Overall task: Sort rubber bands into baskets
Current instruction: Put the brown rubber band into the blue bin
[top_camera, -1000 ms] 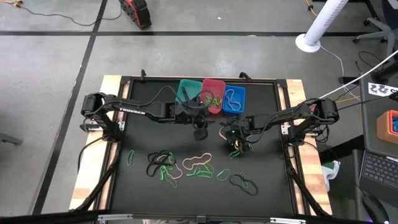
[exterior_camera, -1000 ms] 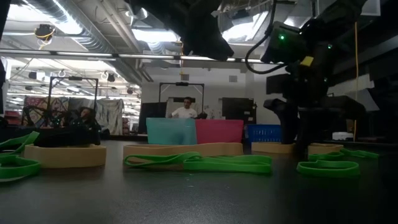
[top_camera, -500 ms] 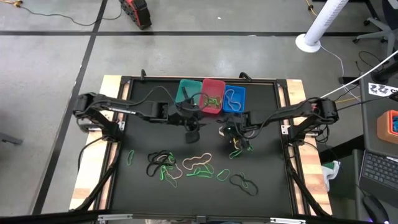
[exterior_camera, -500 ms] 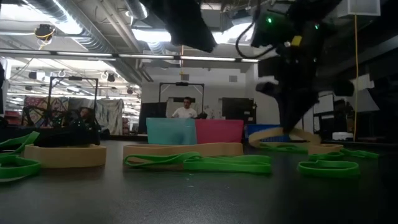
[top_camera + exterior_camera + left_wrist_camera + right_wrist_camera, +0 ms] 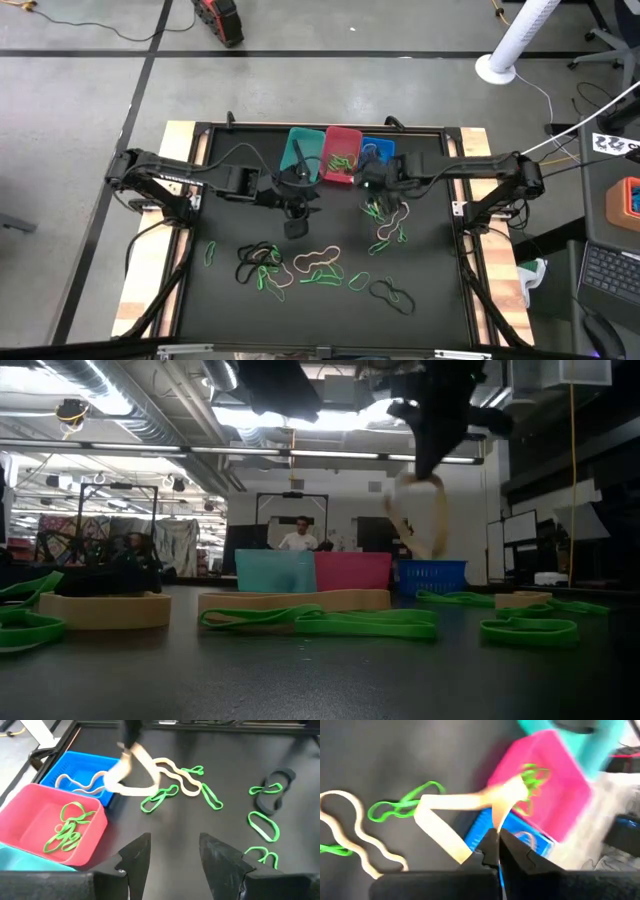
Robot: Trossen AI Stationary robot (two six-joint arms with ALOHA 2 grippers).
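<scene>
A: Where is the tan rubber band [image 5: 470, 802]?
B: Pinched in the right gripper [image 5: 492, 837], fingers closed on it, hanging above the surface [image 5: 430, 290] just beside the blue basket [image 5: 382, 150].
A: And the left gripper [image 5: 172, 851]?
B: Fingers spread open, holding nothing, near the teal basket [image 5: 298, 147].

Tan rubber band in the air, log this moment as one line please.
right gripper: shut on tan rubber band, lifted near blue basket | left gripper: open, empty, beside red basket

Bright ceiling strip lights [image 5: 150, 448] flood the room evenly, with only soft shadows. The raised tan rubber band [image 5: 470, 815] smears with motion blur, and the matte black bench [image 5: 230, 290] shows no glare.
</scene>
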